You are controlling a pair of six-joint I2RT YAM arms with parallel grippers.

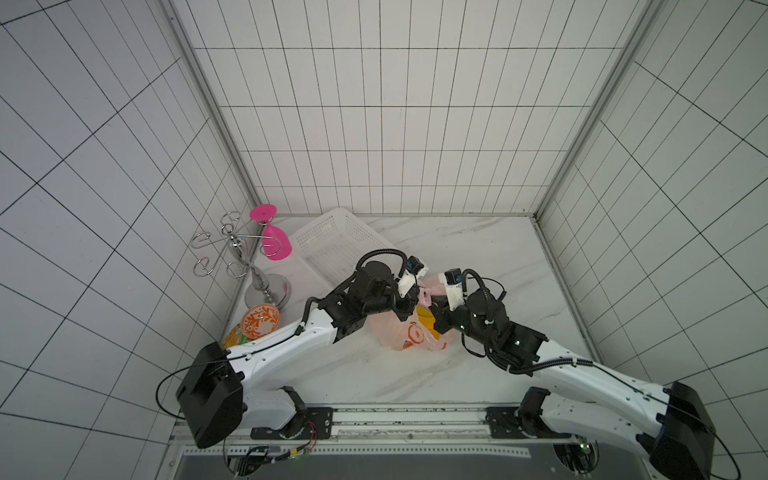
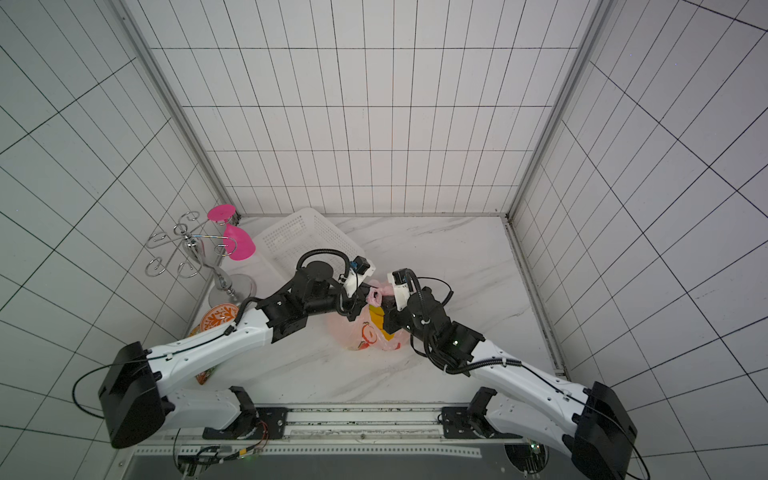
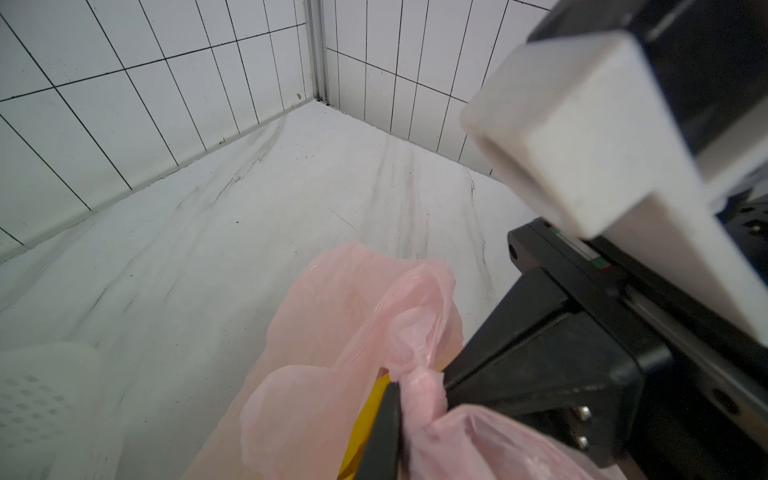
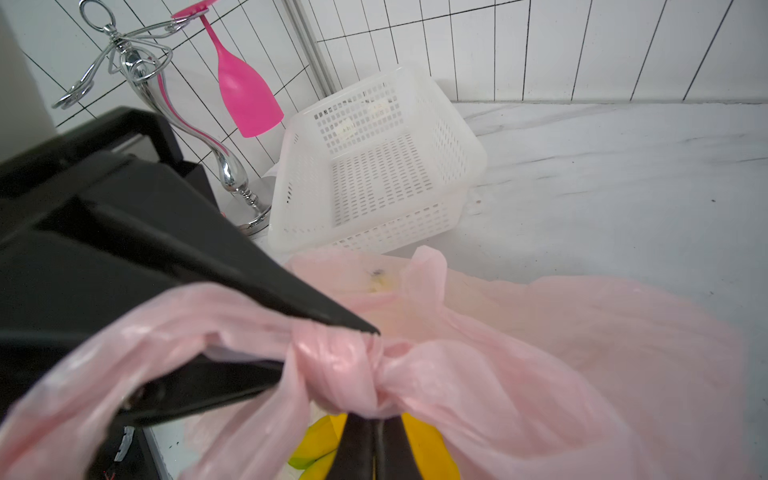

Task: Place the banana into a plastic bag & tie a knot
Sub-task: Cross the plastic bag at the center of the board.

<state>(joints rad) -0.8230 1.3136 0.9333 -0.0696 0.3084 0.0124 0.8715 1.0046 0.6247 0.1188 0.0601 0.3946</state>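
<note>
Back left corner has a chrome glass rack (image 1: 269,293) with a hot-pink wine glass (image 1: 276,246) hanging upside down off it, and a white perforated basket (image 1: 336,243) sits just beside that on the marble tabletop (image 1: 478,249). Along the left wall near the rack's base there's an orange-and-white patterned bowl (image 1: 259,320), with a partly hidden green-orange snack packet (image 1: 234,337) right by it.
</note>
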